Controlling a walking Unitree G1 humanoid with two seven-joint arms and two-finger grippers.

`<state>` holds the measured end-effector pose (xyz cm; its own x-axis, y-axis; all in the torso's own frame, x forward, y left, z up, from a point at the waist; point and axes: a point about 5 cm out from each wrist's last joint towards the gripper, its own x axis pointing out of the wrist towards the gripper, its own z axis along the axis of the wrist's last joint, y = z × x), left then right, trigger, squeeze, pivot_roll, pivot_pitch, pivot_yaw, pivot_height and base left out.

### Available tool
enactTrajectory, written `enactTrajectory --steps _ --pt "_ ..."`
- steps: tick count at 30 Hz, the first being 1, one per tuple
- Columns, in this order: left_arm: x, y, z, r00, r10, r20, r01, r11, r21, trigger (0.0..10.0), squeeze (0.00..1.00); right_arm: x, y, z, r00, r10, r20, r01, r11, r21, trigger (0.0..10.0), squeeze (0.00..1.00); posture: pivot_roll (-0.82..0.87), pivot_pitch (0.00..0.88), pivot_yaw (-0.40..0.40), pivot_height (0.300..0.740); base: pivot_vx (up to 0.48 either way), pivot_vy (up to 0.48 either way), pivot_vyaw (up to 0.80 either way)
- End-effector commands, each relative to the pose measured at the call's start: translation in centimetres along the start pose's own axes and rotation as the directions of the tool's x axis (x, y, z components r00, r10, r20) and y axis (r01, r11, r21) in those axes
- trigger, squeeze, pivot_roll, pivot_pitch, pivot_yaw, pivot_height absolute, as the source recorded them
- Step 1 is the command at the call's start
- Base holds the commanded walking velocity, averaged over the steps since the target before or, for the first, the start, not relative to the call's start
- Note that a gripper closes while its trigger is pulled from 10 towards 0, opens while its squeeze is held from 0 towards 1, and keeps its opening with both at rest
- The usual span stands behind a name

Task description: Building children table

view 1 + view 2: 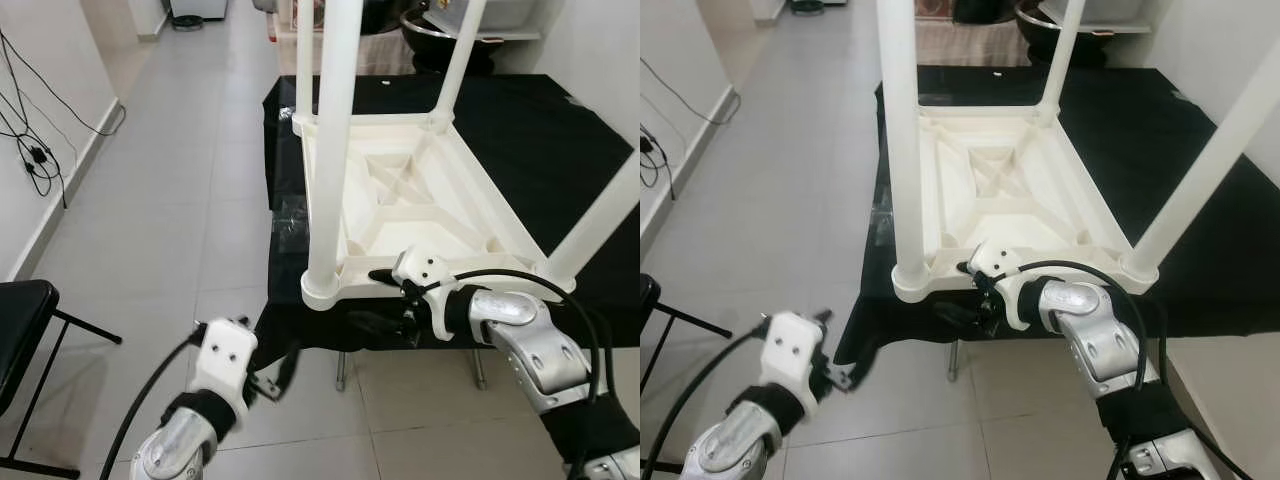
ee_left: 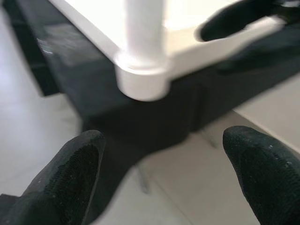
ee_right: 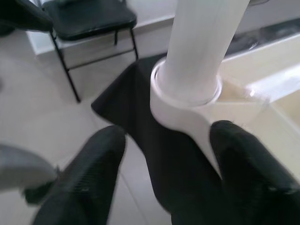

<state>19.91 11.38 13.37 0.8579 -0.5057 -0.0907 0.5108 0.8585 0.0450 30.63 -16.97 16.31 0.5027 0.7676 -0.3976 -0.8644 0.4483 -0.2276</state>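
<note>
A white plastic children's table (image 1: 400,190) lies upside down on a black-draped table (image 1: 520,130), its legs pointing up. The near-left leg (image 1: 330,150) stands in its corner socket (image 1: 322,288). My right gripper (image 1: 378,297) is open at the near rim just right of that corner, one finger over the rim and the other below it against the cloth. In the right wrist view the leg (image 3: 206,42) rises just beyond the gripper (image 3: 166,173). My left gripper (image 1: 275,385) hangs open lower down, in front of the cloth's edge, apart from the corner socket (image 2: 140,79).
A black folding chair (image 1: 20,320) stands at my left by the wall, where cables (image 1: 35,150) hang. Grey tiled floor (image 1: 180,200) runs along the left of the draped table. Dark bowls and a white shelf sit behind the table.
</note>
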Motion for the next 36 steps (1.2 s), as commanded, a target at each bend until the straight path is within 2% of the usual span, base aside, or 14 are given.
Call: enactTrajectory --steps 1,7,10,11,12,13,14,18,24,29,36 --pt "-0.2 -0.8 -0.3 0.997 -0.077 -0.030 0.076 0.997 -0.018 10.0 0.00 0.2 0.1 -1.0 0.998 0.029 -0.053 -0.030 1.000 -0.005 0.0 0.00 0.01 0.160 -0.052 0.740 0.000 0.000 0.00" --pt "-0.1 -1.2 -0.5 0.991 -0.126 -0.055 0.126 0.992 0.005 10.0 0.00 0.7 -0.4 -1.7 0.987 0.085 -0.138 -0.087 0.996 -0.011 0.0 0.00 0.01 0.161 -0.048 0.740 0.000 0.000 0.00" --pt "-0.2 -1.1 -0.5 0.991 -0.117 -0.058 0.118 0.993 0.013 10.0 0.00 0.8 -1.3 -1.8 0.983 0.054 -0.177 -0.060 0.998 -0.024 0.0 0.00 0.01 0.164 -0.048 0.740 0.000 0.000 0.00" --pt "-0.3 -1.1 -0.5 0.992 -0.114 -0.060 0.115 0.993 0.015 10.0 0.00 0.8 -1.9 -1.8 0.979 0.027 -0.204 -0.037 0.998 -0.044 3.2 0.00 0.01 0.169 -0.049 0.740 0.000 0.000 0.00" --pt "-0.3 -1.1 -0.5 0.992 -0.112 -0.061 0.113 0.993 0.017 10.0 0.00 0.8 -2.4 -1.9 0.974 0.004 -0.225 -0.018 0.998 -0.063 8.0 0.00 0.01 0.171 -0.050 0.740 0.000 0.000 0.00" --pt "-0.4 -1.1 -0.5 0.992 -0.111 -0.064 0.113 0.993 0.019 10.0 0.00 0.9 -3.2 -2.0 0.965 -0.044 -0.260 0.020 0.995 -0.094 10.0 0.00 0.02 0.176 -0.054 0.740 0.000 0.000 0.00" --pt "-0.4 -1.1 -0.5 0.992 -0.111 -0.064 0.113 0.993 0.019 10.0 0.00 0.9 -3.2 -2.0 0.965 -0.044 -0.260 0.020 0.995 -0.094 10.0 0.00 0.02 0.176 -0.054 0.740 0.000 0.000 0.00" --pt "-0.8 -1.2 -0.4 0.993 -0.102 -0.066 0.103 0.995 0.015 10.0 0.00 0.9 -5.3 -1.4 0.941 -0.151 -0.302 0.121 0.986 -0.116 10.0 0.00 0.02 0.192 -0.060 0.740 0.000 0.000 0.00" --pt "-1.2 -1.5 -0.3 0.993 -0.096 -0.066 0.097 0.995 0.010 10.0 0.00 0.7 -6.6 -1.0 0.916 -0.193 -0.353 0.139 0.975 -0.172 10.0 0.00 0.02 0.216 -0.066 0.740 0.000 0.000 0.00" --pt "-1.4 -1.7 -0.2 0.993 -0.095 -0.068 0.095 0.995 0.000 10.0 0.00 1.8 -7.6 0.5 0.904 -0.292 -0.314 0.230 0.949 -0.217 10.0 0.00 0.02 0.230 -0.071 0.740 0.000 0.000 0.00" --pt "-1.5 -1.9 -0.1 0.994 -0.087 -0.068 0.087 0.996 -0.007 10.0 0.00 3.5 -8.0 2.5 0.909 -0.348 -0.231 0.300 0.928 -0.220 10.0 0.00 0.03 0.236 -0.079 0.740 0.000 0.000 0.00"
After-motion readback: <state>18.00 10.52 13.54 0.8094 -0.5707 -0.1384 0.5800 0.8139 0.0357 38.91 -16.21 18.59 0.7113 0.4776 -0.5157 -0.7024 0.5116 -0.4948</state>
